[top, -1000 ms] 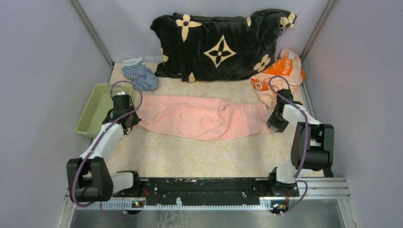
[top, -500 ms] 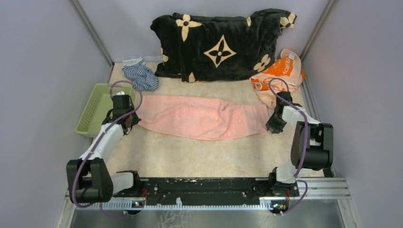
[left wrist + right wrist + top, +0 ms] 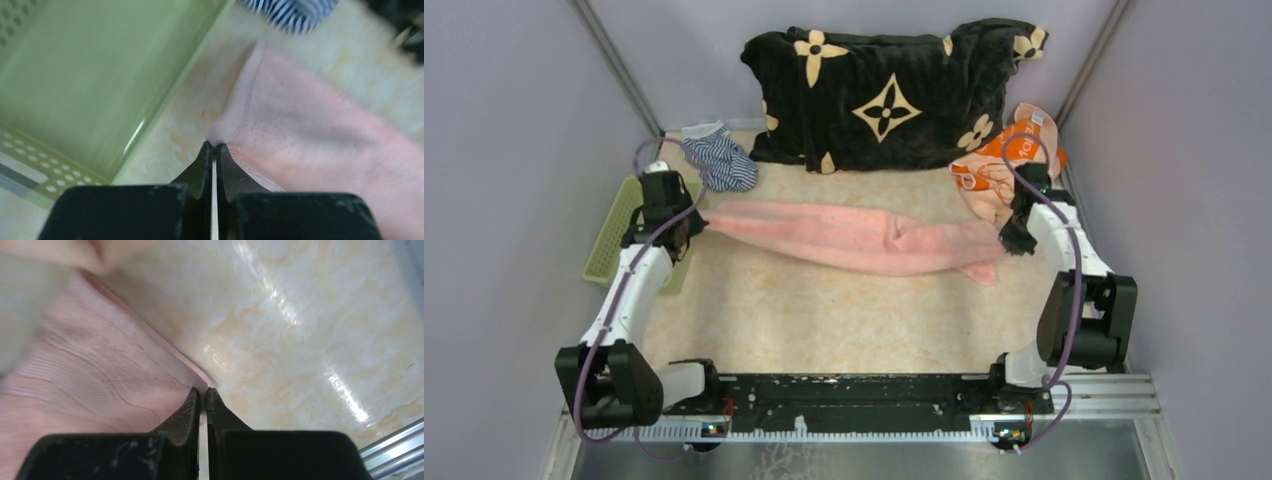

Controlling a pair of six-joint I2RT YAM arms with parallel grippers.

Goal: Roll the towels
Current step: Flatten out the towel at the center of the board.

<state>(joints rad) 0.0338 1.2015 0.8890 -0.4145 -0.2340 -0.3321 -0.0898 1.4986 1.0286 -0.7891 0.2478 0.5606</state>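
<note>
Corners of the pink towel [image 3: 854, 238] are pinched, one in each closed gripper: left gripper [image 3: 692, 222] at 9 o'clock, right gripper [image 3: 1012, 240] at 3 o'clock, with the cloth drawn into a band between them across mid-table. Orange towel [image 3: 1009, 150] lies at 2 o'clock. This looks like spreading before rolling: pull evenly and lay it flat, clear of the basket [image 3: 100, 75]. Wrist views show each pinch takes only the hem; the top view alone shows the bunched fold right of centre.
</note>
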